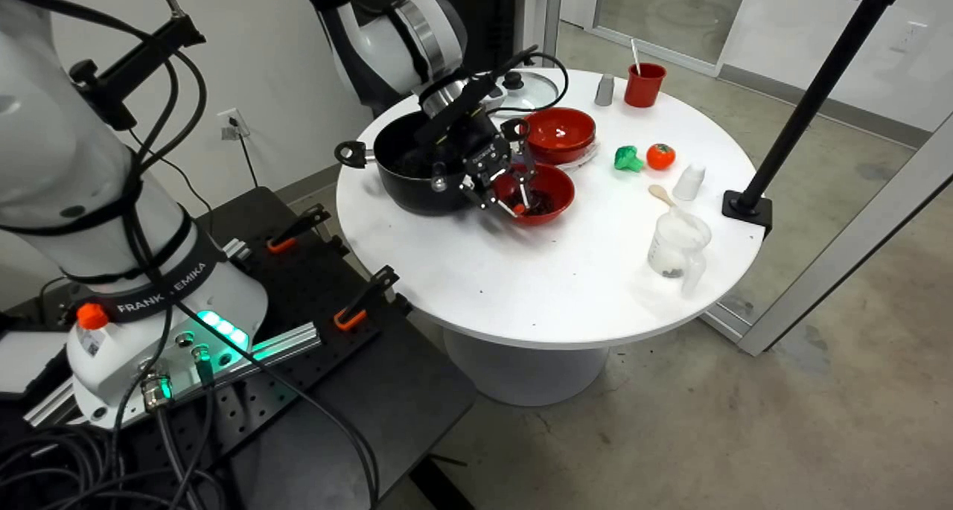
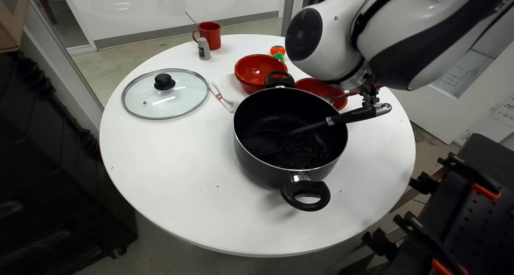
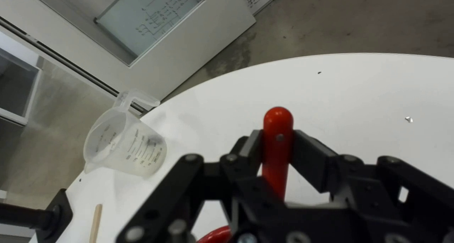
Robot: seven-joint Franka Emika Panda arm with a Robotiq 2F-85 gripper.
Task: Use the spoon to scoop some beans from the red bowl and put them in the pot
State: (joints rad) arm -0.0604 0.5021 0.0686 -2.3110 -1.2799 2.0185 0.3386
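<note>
My gripper (image 3: 278, 147) is shut on the red handle (image 3: 278, 120) of the spoon, whose rounded end sticks out past the fingertips. In an exterior view the spoon's silvery head (image 2: 330, 99) lies within the outline of the red bowl (image 2: 311, 85); whether it touches the beans cannot be made out. Dark beans (image 1: 540, 200) show inside that bowl, partly covered by the gripper. Beside the bowl stands the black pot (image 2: 257, 168), with more dark beans (image 2: 307, 148) on its bottom. Only a sliver of the bowl's rim (image 3: 217, 235) appears in the wrist view.
A black ladle (image 2: 357, 114) leans in the pot, its handle over the rim near the arm. Stacked red bowls (image 1: 560, 132), a glass lid (image 2: 160, 102), a red cup (image 1: 645, 85) and a shaker (image 1: 604, 91) stand behind. A measuring jug (image 3: 138, 147) sits near the edge.
</note>
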